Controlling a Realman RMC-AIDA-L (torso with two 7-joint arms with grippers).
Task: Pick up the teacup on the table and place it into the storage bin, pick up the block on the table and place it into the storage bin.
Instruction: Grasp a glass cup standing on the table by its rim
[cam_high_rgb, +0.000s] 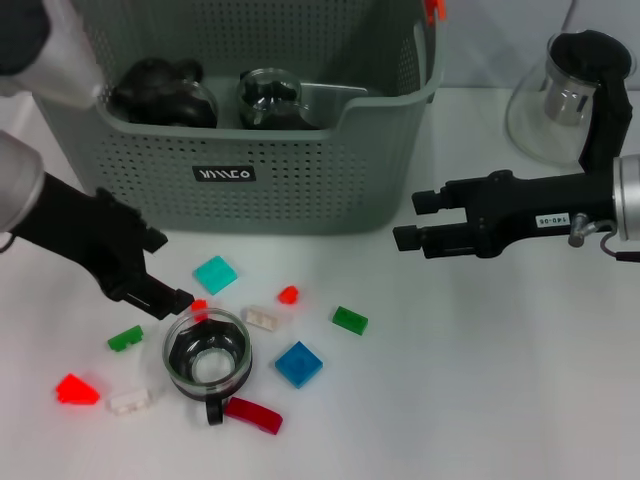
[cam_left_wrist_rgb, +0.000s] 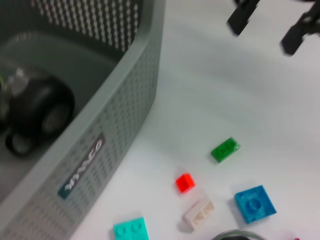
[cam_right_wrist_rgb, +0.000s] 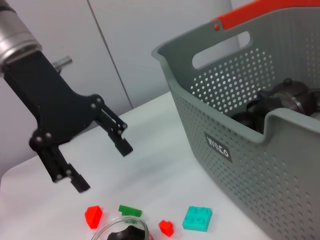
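The glass teacup (cam_high_rgb: 207, 355) with a black handle stands upright on the table in front of the grey-green storage bin (cam_high_rgb: 320, 160). Several blocks lie around it, among them a teal one (cam_high_rgb: 215, 274), a blue one (cam_high_rgb: 299, 364) and a green one (cam_high_rgb: 350, 320). My left gripper (cam_high_rgb: 165, 270) hovers open just left of and behind the cup, holding nothing; the right wrist view shows its spread fingers (cam_right_wrist_rgb: 124, 146) above the cup's rim (cam_right_wrist_rgb: 122, 227). My right gripper (cam_high_rgb: 412, 220) hangs open at the bin's right front corner, holding nothing.
Dark teaware (cam_high_rgb: 160, 95) lies inside the bin (cam_left_wrist_rgb: 125, 100). A clear glass teapot (cam_high_rgb: 560, 95) stands at the back right. More blocks sit at the front left: red (cam_high_rgb: 76, 389), white (cam_high_rgb: 130, 402), green (cam_high_rgb: 125, 339), and a dark red piece (cam_high_rgb: 253, 414).
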